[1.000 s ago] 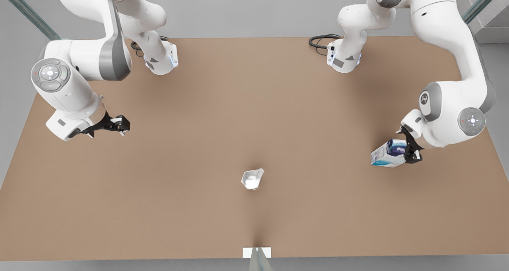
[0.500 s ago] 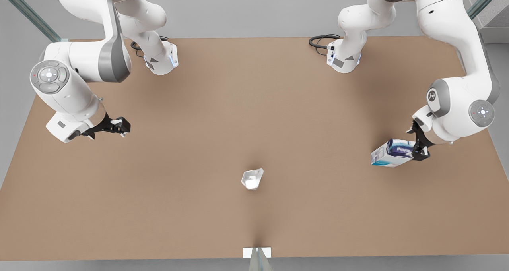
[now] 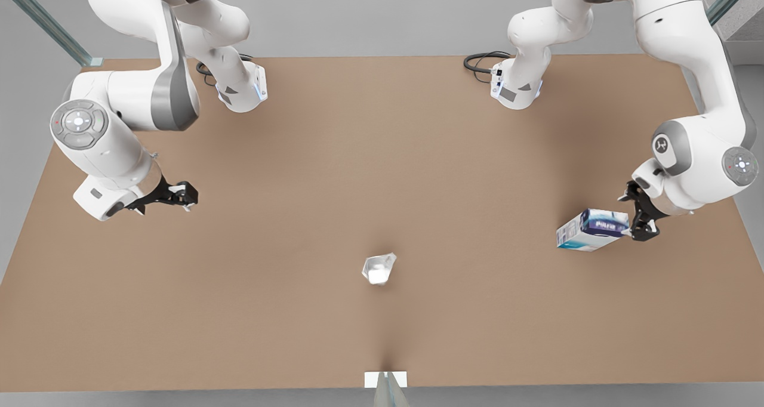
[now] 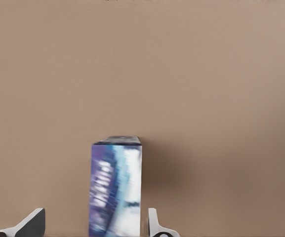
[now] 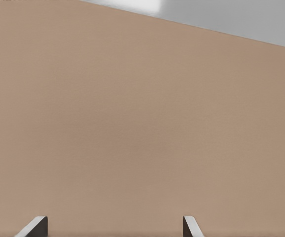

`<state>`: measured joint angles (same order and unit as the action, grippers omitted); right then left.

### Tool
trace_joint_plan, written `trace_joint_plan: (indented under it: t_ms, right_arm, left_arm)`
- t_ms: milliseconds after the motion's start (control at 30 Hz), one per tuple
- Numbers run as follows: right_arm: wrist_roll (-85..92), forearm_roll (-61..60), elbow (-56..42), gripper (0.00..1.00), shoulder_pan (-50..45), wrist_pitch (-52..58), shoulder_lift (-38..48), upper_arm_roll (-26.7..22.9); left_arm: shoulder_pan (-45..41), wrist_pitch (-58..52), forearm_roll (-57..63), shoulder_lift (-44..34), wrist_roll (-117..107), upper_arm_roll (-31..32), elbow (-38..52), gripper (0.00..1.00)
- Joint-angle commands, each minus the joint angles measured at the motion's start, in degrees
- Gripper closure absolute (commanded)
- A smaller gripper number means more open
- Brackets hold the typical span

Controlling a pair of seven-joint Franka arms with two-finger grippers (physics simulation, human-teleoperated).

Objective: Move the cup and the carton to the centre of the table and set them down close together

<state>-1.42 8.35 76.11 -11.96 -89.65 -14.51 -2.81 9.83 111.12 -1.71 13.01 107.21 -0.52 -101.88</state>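
The cup (image 3: 378, 268) stands near the counter (image 3: 382, 156) centre; the carton (image 3: 591, 230) lies far off, between the left gripper's (image 3: 640, 218) spread fingers, seemingly unheld. The right gripper (image 3: 185, 194) waits open, empty.

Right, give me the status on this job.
Nothing finished. The pale grey faceted cup sits near the tan table's middle; the white, blue and teal carton lies toward the front view's right. Left arm's jaws open astride its end, ungripped; right arm waits. Bringing them together remains.

Left gripper (image 3: 641, 219) low at the front view's right, jaws apart; right gripper (image 3: 179, 194) opposite, likewise spread.
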Motion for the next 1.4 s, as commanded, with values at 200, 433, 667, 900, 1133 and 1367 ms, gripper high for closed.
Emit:
trace_joint_plan:
  t_ms: [200,433,667,900,1133,1367]
  right_arm:
    - [0.01,0.00,0.00,0.00,0.01,-0.44,0.00,0.00]
    - [0.01,0.00,0.00,0.00,0.10,-0.79,-0.17,0.00]
    - [0.01,0.00,0.00,0.00,-0.08,-0.79,-0.17,0.00]
    - [0.01,0.00,0.00,0.00,0.01,-0.88,-0.26,0.00]
    - [0.01,0.00,0.09,0.00,0.10,-1.23,-0.26,0.00]
    - [0.01,0.00,0.09,0.00,0.10,-1.23,-0.35,0.00]
  left_arm:
    - [-0.33,-0.29,-0.49,0.09,6.08,0.08,0.02,0.00]
    - [-0.07,-2.04,-0.57,0.52,0.89,-0.01,-0.16,0.00]
    - [0.11,2.44,-0.75,2.55,1.24,0.08,-2.62,0.00]
    - [1.07,3.58,-2.77,2.63,0.72,0.08,-4.64,0.00]
    - [1.16,6.48,-4.53,5.10,0.72,0.08,-5.61,0.00]
    - [1.16,6.92,-5.32,5.80,0.89,0.08,-5.61,0.22]
